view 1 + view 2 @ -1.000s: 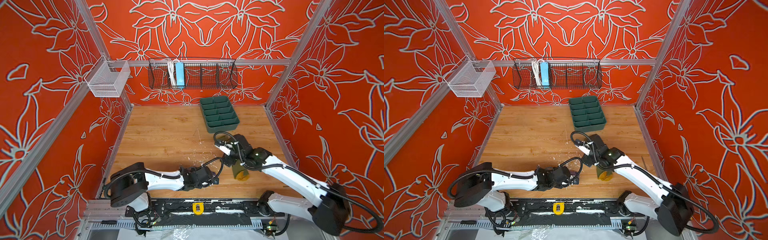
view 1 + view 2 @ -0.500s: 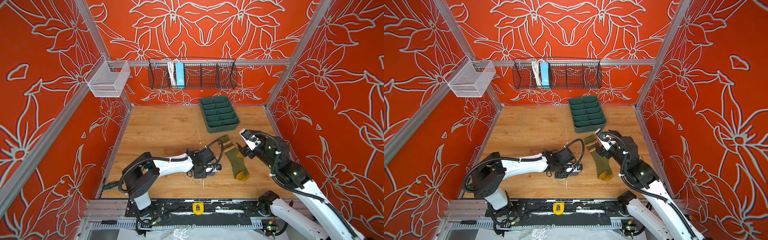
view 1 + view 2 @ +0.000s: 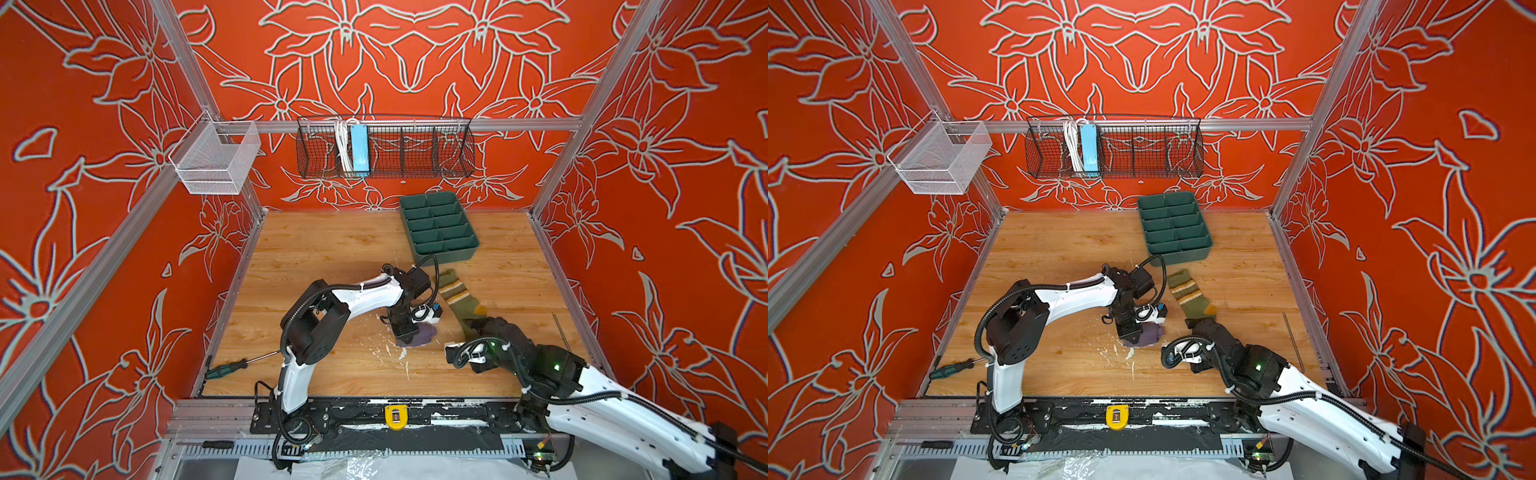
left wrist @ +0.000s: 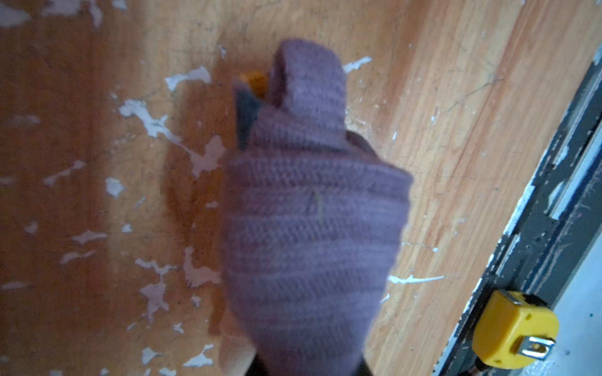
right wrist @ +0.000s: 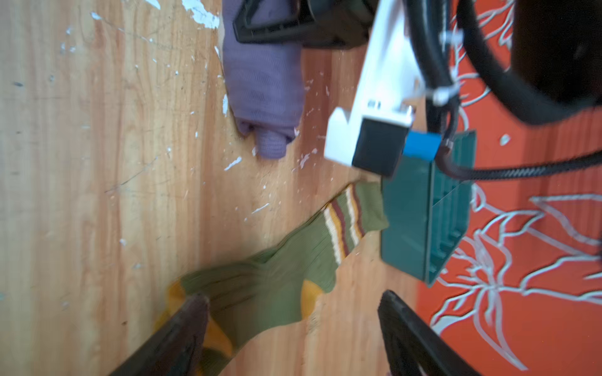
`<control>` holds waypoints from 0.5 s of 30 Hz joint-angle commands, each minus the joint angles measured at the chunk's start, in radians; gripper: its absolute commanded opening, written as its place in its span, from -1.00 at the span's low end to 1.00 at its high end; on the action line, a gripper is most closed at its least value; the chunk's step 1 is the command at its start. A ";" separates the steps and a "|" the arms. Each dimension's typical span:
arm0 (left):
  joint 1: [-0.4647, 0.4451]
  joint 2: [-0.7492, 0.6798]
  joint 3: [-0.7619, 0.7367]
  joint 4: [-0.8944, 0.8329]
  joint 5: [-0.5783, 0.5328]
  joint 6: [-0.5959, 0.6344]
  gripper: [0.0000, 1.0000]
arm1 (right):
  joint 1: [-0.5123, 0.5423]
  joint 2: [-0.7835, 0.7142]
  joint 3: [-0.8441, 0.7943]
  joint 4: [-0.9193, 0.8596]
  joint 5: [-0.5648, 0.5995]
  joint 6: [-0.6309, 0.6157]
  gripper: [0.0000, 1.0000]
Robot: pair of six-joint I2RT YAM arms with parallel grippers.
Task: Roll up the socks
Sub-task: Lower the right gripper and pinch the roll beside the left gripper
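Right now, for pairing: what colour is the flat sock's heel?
Mustard heel on the olive sock, clearest in the right wrist view.

A: Where is the table [image 3: 332,249] open?
B: Its far left part is bare wood. The green tray [image 3: 440,226] blocks the far right.
A: And the middle?
B: The left arm [image 3: 365,293] spans it, with the olive sock [image 3: 455,297] just beside. A screwdriver [image 3: 226,368] lies at the near left edge.
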 commanded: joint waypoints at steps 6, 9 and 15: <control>0.007 0.109 -0.065 -0.051 0.012 -0.006 -1.00 | 0.113 0.333 -0.026 0.419 0.018 0.176 0.69; 0.007 0.115 -0.061 -0.055 0.015 -0.004 -1.00 | 0.111 0.466 -0.039 0.536 0.012 0.190 0.69; 0.009 0.107 -0.068 -0.052 0.022 -0.003 -1.00 | 0.082 0.723 -0.017 0.684 0.052 0.198 0.66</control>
